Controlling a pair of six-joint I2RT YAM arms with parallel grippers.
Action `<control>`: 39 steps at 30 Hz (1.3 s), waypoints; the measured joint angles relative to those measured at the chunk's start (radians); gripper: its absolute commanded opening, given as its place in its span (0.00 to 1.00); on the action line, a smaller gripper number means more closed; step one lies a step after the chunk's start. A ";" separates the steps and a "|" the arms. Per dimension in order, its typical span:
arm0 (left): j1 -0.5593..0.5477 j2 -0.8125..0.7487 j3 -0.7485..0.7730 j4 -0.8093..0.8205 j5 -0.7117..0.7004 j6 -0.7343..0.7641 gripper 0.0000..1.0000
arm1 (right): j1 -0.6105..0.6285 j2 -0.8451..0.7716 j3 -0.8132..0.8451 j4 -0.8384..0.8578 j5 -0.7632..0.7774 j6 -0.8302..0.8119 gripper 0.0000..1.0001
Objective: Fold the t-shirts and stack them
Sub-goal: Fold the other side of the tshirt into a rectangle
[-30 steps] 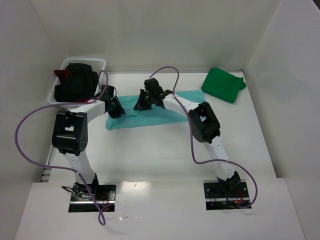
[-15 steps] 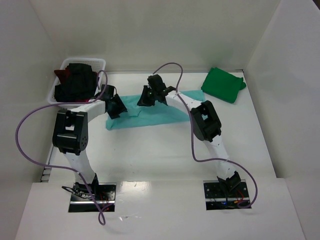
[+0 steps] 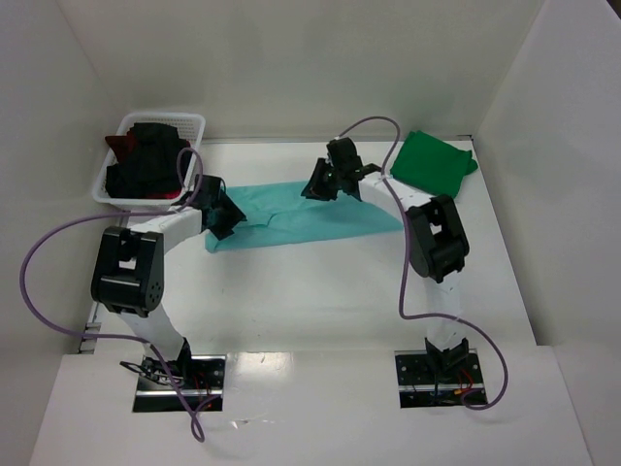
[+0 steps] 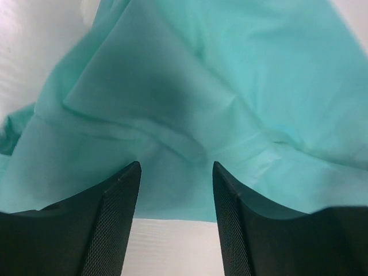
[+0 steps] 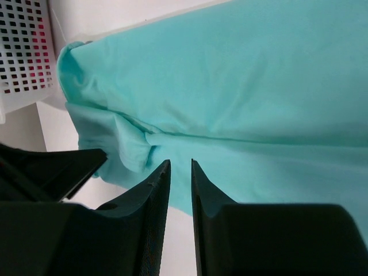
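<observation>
A light teal t-shirt (image 3: pixel 320 218) lies spread in a long strip across the middle of the table, creased at its left end. My left gripper (image 3: pixel 225 216) sits low over that left end, open, with only cloth (image 4: pixel 230 86) beyond its fingertips and bare table between them (image 4: pixel 175 172). My right gripper (image 3: pixel 318 184) hovers at the shirt's far edge near the middle. Its jaws stand a narrow gap apart with nothing in it (image 5: pixel 180 167), the teal cloth (image 5: pixel 259 86) under them. A folded darker green t-shirt (image 3: pixel 434 163) lies at the back right.
A white lattice basket (image 3: pixel 165 118) stands at the back left, holding black t-shirts (image 3: pixel 146 160) and a dark red one (image 3: pixel 118 146); its wall (image 5: pixel 23 57) shows in the right wrist view. White walls close in the table on three sides.
My right gripper has moved right along the shirt's far edge and its jaws have parted off the cloth. The left gripper has opened. The teal shirt still stretches just as far to the right.
</observation>
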 measured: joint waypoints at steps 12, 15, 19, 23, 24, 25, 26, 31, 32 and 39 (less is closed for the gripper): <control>-0.044 0.053 -0.048 0.078 -0.034 -0.158 0.52 | -0.037 -0.143 -0.161 0.035 0.001 -0.032 0.28; -0.044 0.058 -0.047 0.088 -0.046 -0.181 0.51 | -0.052 -0.174 -0.193 0.039 0.007 -0.035 0.28; -0.044 0.065 -0.042 0.097 -0.061 -0.200 0.49 | -0.061 -0.192 -0.213 0.042 0.019 -0.035 0.28; -0.041 0.071 -0.037 0.101 -0.069 -0.211 0.48 | -0.061 -0.195 -0.222 0.044 0.023 -0.036 0.28; -0.040 0.072 -0.035 0.101 -0.070 -0.211 0.48 | -0.061 -0.195 -0.222 0.045 0.024 -0.036 0.28; -0.039 0.072 -0.035 0.102 -0.071 -0.211 0.48 | -0.061 -0.195 -0.223 0.045 0.026 -0.036 0.29; -0.037 0.072 -0.035 0.101 -0.072 -0.212 0.46 | -0.061 -0.196 -0.224 0.045 0.027 -0.036 0.29; -0.024 0.072 -0.032 0.102 -0.076 -0.212 0.43 | -0.061 -0.205 -0.224 0.047 0.029 -0.036 0.29; -0.021 0.072 -0.031 0.103 -0.076 -0.212 0.43 | -0.061 -0.208 -0.228 0.049 0.031 -0.036 0.30; -0.011 0.077 -0.014 0.108 -0.075 -0.212 0.43 | -0.066 -0.229 -0.253 0.055 0.039 -0.035 0.30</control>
